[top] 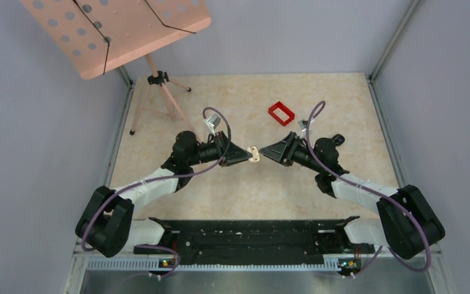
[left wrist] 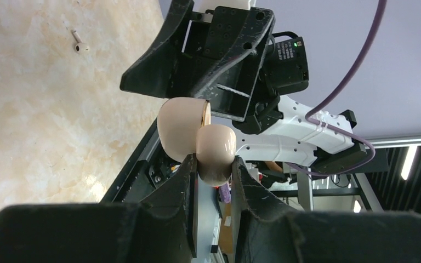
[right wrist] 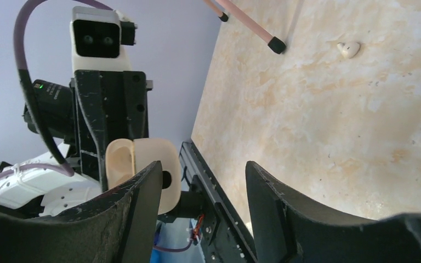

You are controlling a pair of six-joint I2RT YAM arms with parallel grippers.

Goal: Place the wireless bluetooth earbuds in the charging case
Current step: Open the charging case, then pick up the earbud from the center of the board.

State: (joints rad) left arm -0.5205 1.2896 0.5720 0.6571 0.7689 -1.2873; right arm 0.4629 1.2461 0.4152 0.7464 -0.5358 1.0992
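Two black arms meet nose to nose above the middle of the beige marbled counter (top: 251,196). The left gripper (left wrist: 215,167) is pinching a pale cream, rounded, glossy plastic charging case (left wrist: 217,148) by its sides, one black finger on each flank, and holds it up off the counter. The case's hinged lid stands open, so that its two halves sit at an angle to each other; the right wrist view shows the hollow of one half.

Facing it, the right gripper (right wrist: 203,167) has its fingers spread wide with nothing between them, their tips just beside the case. Whether either tip touches the case cannot be told.

One small white stemmed earbud (left wrist: 78,44) lies on the counter in the left wrist view, well apart from the case. One small pale bud-shaped piece (right wrist: 348,49) lies on the counter in the right wrist view, near the black-capped foot of a pink tripod leg (right wrist: 252,24). Whether these are one earbud or two cannot be told, and neither is plain from the top camera. No earbud can be made out inside the case.

Farther back on the counter, right of centre, sits a small red rectangular tray (top: 281,113). At the back left stands a salmon-pink perforated music stand (top: 116,30) on its tripod.
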